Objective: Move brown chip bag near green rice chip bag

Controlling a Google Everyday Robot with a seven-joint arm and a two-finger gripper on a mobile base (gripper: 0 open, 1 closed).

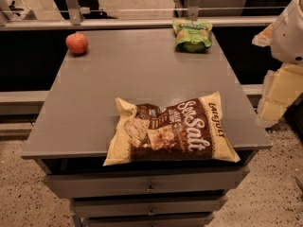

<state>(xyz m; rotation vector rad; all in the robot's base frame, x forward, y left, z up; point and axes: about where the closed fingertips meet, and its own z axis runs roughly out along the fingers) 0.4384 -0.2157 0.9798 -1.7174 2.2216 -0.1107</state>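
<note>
The brown chip bag point(170, 129) lies flat at the front edge of the grey table point(123, 74), its white "Sea Salt" lettering facing up and its front corners overhanging the edge a little. The green rice chip bag point(192, 33) lies at the table's far right corner, well apart from the brown bag. My gripper point(280, 93) hangs off the table's right side, level with the brown bag and to its right, touching nothing. The white arm point(291, 30) shows above it at the frame's right edge.
A red-orange apple point(76, 43) sits at the far left corner of the table. The table has drawers point(149, 186) below its front edge. A railing point(142, 22) runs behind the table. Speckled floor surrounds it.
</note>
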